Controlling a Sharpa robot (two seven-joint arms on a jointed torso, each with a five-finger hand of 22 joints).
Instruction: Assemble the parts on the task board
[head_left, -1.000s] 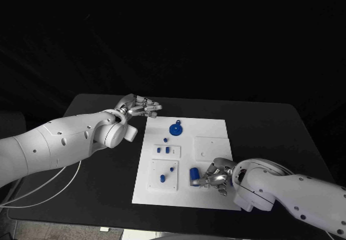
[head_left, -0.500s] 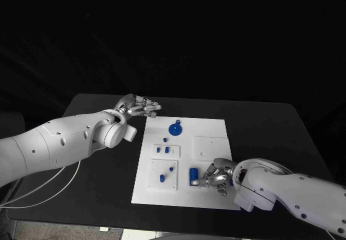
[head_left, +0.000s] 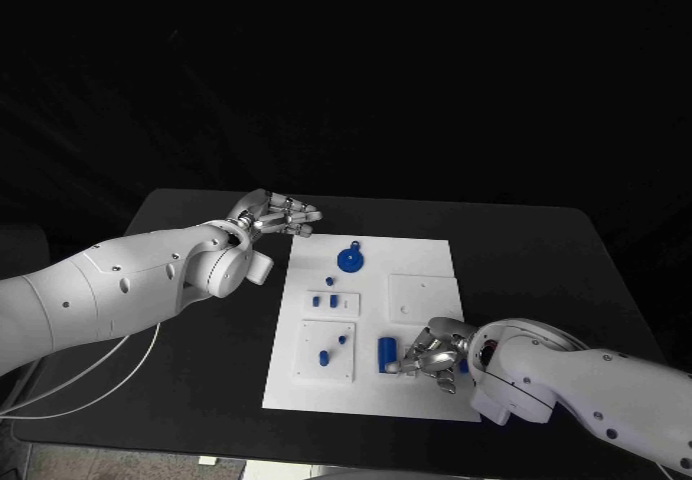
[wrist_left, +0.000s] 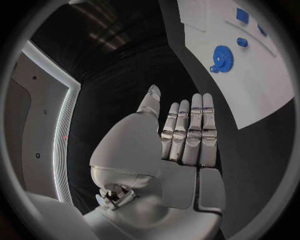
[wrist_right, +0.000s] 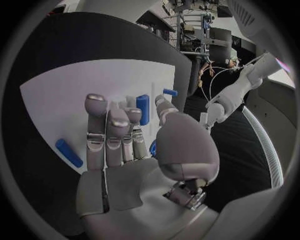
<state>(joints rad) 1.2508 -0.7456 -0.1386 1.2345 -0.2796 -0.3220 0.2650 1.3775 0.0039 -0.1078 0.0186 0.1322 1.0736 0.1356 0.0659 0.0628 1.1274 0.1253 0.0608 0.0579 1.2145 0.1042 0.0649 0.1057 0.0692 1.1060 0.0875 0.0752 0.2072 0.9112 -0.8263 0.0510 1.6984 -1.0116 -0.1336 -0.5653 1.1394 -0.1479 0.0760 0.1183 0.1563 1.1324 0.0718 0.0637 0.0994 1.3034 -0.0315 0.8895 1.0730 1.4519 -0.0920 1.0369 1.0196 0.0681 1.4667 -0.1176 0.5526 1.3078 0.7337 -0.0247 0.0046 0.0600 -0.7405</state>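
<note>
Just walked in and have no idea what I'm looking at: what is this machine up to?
A two-armed robot is assembling small blue parts on a white task board. Its right hand is low over the board's near edge beside a blue cylinder. Its left hand waits open off the far corner. A blue gear sits untouched.

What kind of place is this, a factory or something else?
Probably a robotics test lab, not a factory: one black table, a white task board with small blue parts, and equipment racks behind.
</note>
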